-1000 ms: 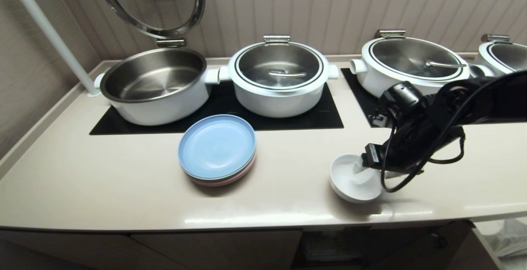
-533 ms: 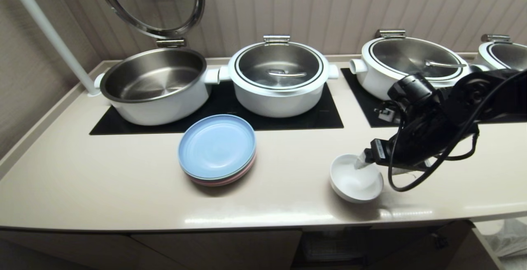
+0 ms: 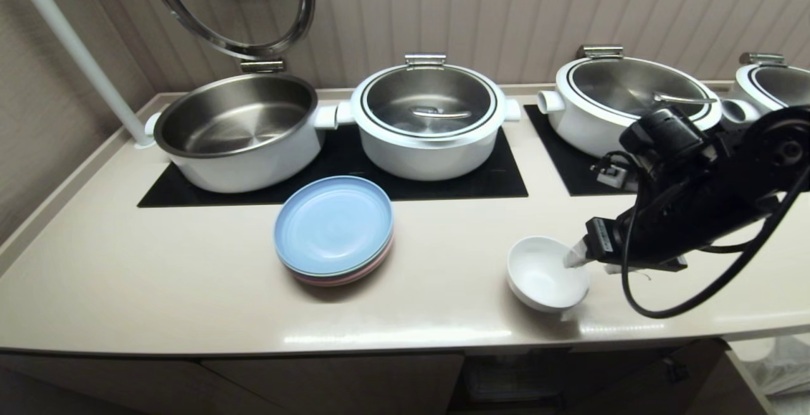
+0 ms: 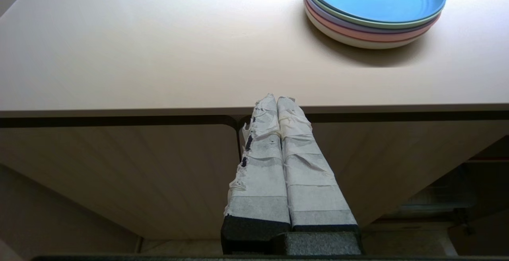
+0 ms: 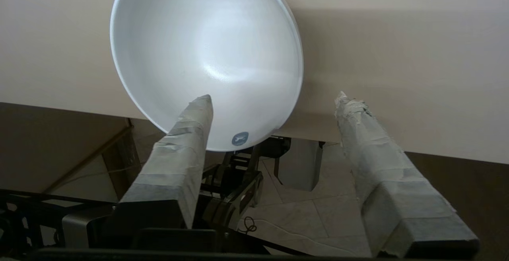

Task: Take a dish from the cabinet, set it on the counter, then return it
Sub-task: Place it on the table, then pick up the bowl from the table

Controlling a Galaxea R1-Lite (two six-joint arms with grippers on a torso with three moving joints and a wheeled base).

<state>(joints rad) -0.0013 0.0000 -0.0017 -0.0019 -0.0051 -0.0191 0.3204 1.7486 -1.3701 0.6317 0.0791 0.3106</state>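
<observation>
Small white round ceramic bowl (image 3: 547, 274) standing upright on smooth cream-beige surface (image 3: 190, 288), close to rounded front edge; in right wrist view, part of bowl seen past that edge. Right gripper (image 5: 274, 106) beside bowl on robot's right, jaws apart w/ taped fingers (image 5: 187, 133) spread; one tip over bowl's rim, other outside, nothing clamped. Left gripper (image 4: 277, 106) parked low in front of beige cabinet door (image 4: 119, 173), jaws pressed together, empty.

Step in hand, as judged: bowl set down on surface, return to cabinet not yet done. Next move prob. calls for raising right gripper clear & drawing it back to robot's right, leaving bowl standing on surface.

Edges & room: little margin btw bowl and front edge, so sideways push toward edge risky. Stack of pastel plates w/ blue one on top (image 3: 333, 228) well apart on robot's left; large white steel-lined pots (image 3: 429, 117) further back on black glass panels (image 3: 468, 184). Open room around bowl enough for straight lift.
</observation>
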